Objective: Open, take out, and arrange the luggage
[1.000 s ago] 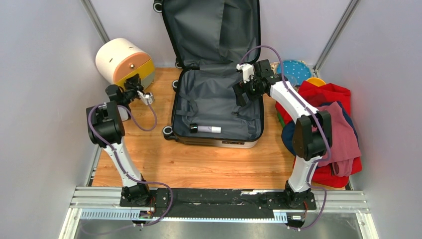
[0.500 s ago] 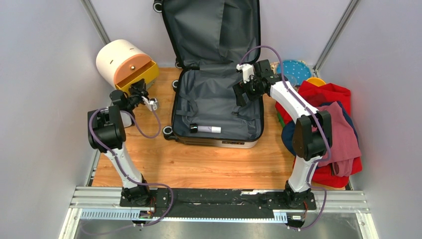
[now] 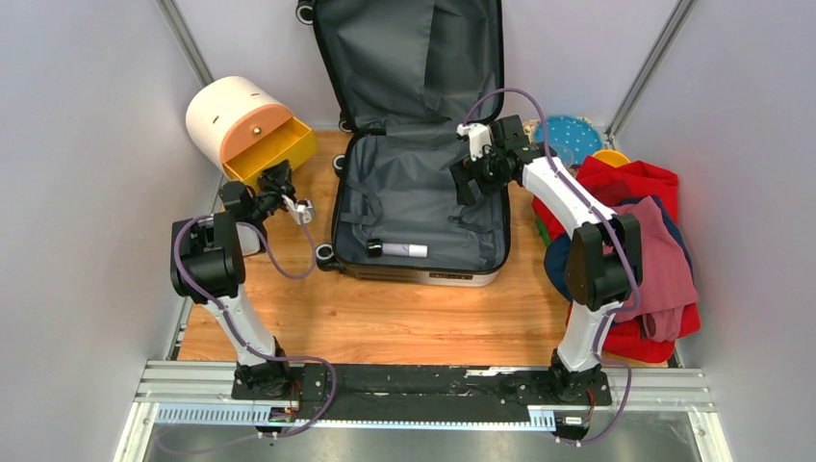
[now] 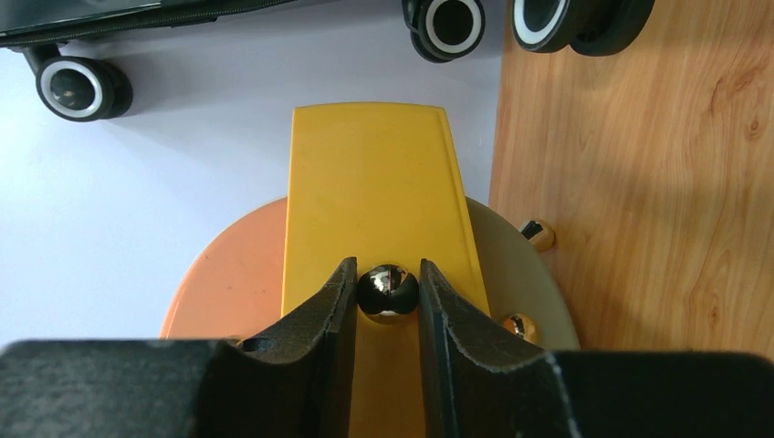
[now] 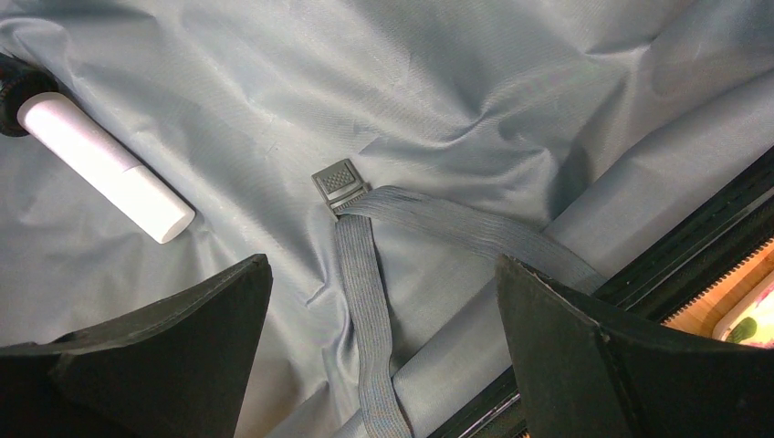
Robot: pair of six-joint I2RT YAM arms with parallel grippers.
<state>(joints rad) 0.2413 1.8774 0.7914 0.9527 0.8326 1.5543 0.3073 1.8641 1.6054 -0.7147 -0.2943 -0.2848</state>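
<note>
left wrist view: left gripper [image 4: 387,274] pinches the knob [image 4: 387,290] of the yellow drawer [image 4: 365,173], now drawn further out, seemingly to receive items; right gripper [image 5: 381,265] gapes empty over the luggage [image 3: 423,192], open mid-table

Left arm [image 3: 204,258] bent, jaws pinched narrow, right arm [image 3: 563,194] extended, jaws wide apart

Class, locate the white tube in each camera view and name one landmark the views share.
Top external: white tube lying at the luggage's near end.
Left wrist: not in it.
Right wrist: upper left, on grey lining.
Shared landmark: the luggage; left wrist shows only its wheels.
</note>
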